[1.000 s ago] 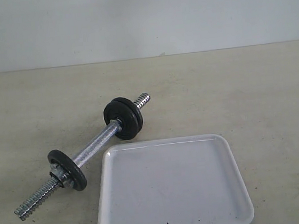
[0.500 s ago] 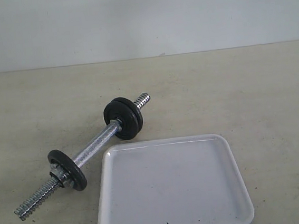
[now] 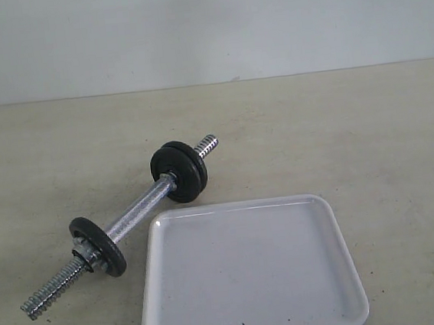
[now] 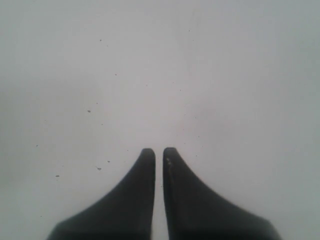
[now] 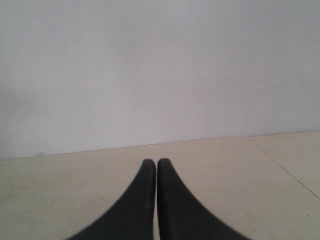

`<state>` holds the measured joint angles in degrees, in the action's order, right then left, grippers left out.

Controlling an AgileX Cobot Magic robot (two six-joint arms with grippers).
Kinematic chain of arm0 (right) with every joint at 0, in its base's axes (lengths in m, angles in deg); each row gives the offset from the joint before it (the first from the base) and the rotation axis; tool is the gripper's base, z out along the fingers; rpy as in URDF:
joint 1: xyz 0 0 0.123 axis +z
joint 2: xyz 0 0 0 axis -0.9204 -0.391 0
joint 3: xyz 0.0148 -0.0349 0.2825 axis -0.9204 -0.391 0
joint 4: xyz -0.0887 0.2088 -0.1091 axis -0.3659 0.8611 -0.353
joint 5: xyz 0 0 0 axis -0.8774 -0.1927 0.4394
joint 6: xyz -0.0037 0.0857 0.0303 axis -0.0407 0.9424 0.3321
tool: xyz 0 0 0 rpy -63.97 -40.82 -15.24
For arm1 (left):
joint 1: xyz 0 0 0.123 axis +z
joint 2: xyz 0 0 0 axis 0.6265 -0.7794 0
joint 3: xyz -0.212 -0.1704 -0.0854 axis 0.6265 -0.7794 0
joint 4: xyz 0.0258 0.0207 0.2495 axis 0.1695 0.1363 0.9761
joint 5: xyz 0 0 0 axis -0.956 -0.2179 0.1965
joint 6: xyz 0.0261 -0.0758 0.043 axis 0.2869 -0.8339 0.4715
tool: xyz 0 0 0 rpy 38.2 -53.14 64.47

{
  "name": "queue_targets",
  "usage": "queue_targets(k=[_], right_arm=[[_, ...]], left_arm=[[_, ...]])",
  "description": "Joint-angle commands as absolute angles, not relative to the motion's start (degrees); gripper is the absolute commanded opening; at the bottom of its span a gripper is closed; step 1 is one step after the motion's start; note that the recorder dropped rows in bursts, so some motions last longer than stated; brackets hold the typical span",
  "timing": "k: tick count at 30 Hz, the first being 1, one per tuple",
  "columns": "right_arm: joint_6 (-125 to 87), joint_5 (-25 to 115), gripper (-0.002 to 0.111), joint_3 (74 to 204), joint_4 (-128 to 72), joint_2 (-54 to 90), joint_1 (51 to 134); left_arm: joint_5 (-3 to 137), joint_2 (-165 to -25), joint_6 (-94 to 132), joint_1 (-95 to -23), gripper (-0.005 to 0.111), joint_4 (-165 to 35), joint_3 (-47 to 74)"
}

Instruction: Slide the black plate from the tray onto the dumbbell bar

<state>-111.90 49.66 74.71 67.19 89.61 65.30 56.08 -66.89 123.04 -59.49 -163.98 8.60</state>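
The white tray (image 3: 326, 221) lies at the front of the table with nothing in it. Left of it, the chrome dumbbell bar (image 3: 137, 212) rests diagonally. A pair of black plates (image 3: 179, 171) sits close together near the bar's far end, and a single black plate (image 3: 98, 246) near its front end. I cannot tell which of them is the task's black plate. Neither arm shows in the exterior view. My left gripper (image 4: 158, 150) is shut and empty over a pale speckled surface. My right gripper (image 5: 156, 161) is shut and empty above the beige tabletop.
A beige tabletop (image 3: 367, 125) stretches back to a pale wall (image 3: 204, 25). The bar's threaded ends (image 3: 49, 294) stick out past the plates. A seam in the table (image 5: 285, 167) runs at one side of the right wrist view.
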Motion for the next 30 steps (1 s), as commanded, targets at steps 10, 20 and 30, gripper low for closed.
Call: queue_targets(k=[10, 20, 30], right_arm=[[-116.44, 48.26, 0.000, 74.46, 66.98, 89.86, 65.05], [-113.96, 48.28, 0.000, 74.46, 67.39, 89.86, 65.05], [-113.88, 32.32, 0.000, 74.46, 57.10, 89.86, 65.05]], left_arm=[[56.13, -66.66, 123.05, -59.40, 0.004, -164.54, 8.80], [56.13, -66.66, 123.05, -59.40, 0.004, -164.54, 8.80], [56.13, -66.66, 123.05, -59.40, 0.004, -164.54, 8.80]])
